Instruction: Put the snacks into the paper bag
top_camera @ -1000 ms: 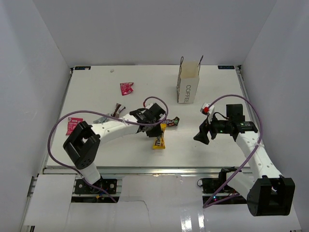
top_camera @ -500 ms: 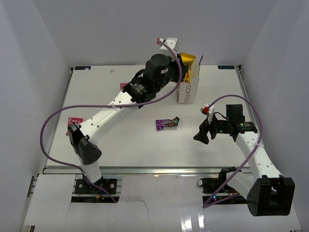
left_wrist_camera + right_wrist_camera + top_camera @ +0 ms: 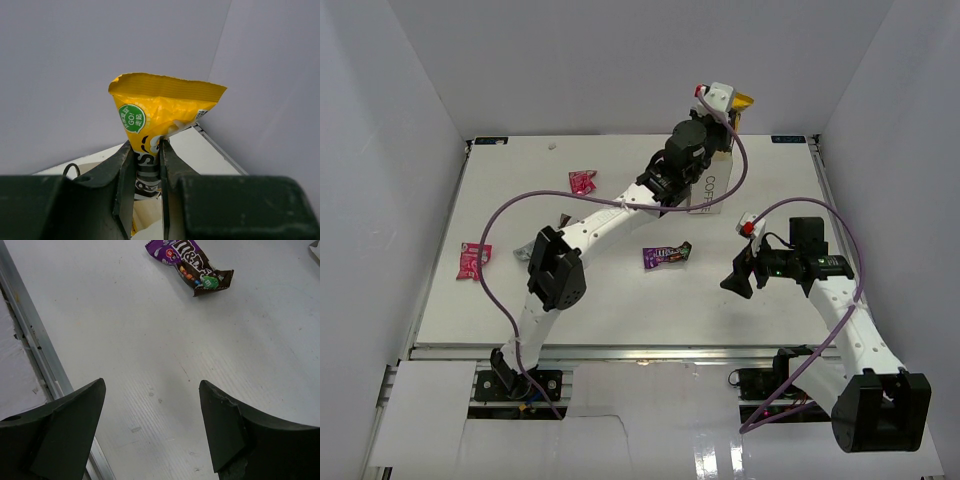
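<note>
Top external view: the left gripper (image 3: 731, 106) is raised above the paper bag (image 3: 710, 186), which stands upright near the back edge of the table (image 3: 620, 305), and it carries a yellow snack (image 3: 745, 100) just past the bag's top on the right side. The step in hand is judged to be delivery of this snack to the bag's mouth. The next move calls for centring the wrapper over the opening, lowering it, then parting the jaws. The purple snack (image 3: 666, 254) lies mid-table, well apart from both arms. One pink-red snack (image 3: 582, 182) lies toward the back left, another (image 3: 473, 259) near the left edge. The right gripper (image 3: 738, 277) hovers low over bare table on the right, with free room toward the purple snack. The bag sits near the rear wall, so room behind it is tight, and the thin handles could catch a finger. Left wrist view: the jaws are clamped on the lower part of the yellow snack (image 3: 160, 107), which fans upward. A dark loop handle (image 3: 70, 168) shows low left. Whether the wrapper is squarely over the mouth cannot be told. Right wrist view: the right gripper (image 3: 151, 384) has its jaws spread wide and empty. The purple snack (image 3: 192, 262) lies ahead, flat, with bare table around it, and the table's metal rail (image 3: 35, 347) runs along the left.
</note>
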Robot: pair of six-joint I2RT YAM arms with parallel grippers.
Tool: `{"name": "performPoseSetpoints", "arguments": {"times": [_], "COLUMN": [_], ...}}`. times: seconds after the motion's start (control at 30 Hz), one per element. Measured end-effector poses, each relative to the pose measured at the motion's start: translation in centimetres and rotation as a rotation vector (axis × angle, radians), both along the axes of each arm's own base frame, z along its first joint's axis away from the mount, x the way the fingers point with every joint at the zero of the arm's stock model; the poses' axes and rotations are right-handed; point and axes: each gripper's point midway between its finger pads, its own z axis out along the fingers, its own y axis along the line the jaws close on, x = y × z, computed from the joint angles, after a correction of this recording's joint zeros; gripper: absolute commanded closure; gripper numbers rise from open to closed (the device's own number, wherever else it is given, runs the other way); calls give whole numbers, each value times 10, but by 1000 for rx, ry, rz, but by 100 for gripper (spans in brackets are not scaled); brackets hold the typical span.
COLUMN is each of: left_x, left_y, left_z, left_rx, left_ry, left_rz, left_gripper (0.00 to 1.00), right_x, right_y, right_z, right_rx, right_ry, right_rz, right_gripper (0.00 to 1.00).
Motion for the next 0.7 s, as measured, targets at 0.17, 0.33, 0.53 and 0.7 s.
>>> {"name": "performPoseSetpoints", "arguments": {"times": [0.17,0.33,0.53,0.7], "left_x": [18,27,36,40], "left_y": [-3,6,14,16], "left_z": [-14,-16,-19,-30], "left_rx": [14,11,-6,-3], "left_ry": [-20,-21,-13,9], "left_rz": [47,79,93,95], "left_gripper": [77,76,66,59], "right_x": [-1,-1,0,0], "right_y": [0,0,0,0], "right_z": [1,2,3,3], "right_rx": [1,2,2,2], "right_ry": [-4,-14,-17,-17], "right_rz": [-1,-2,-2,-2], "right_gripper": [19,19,19,19]}}
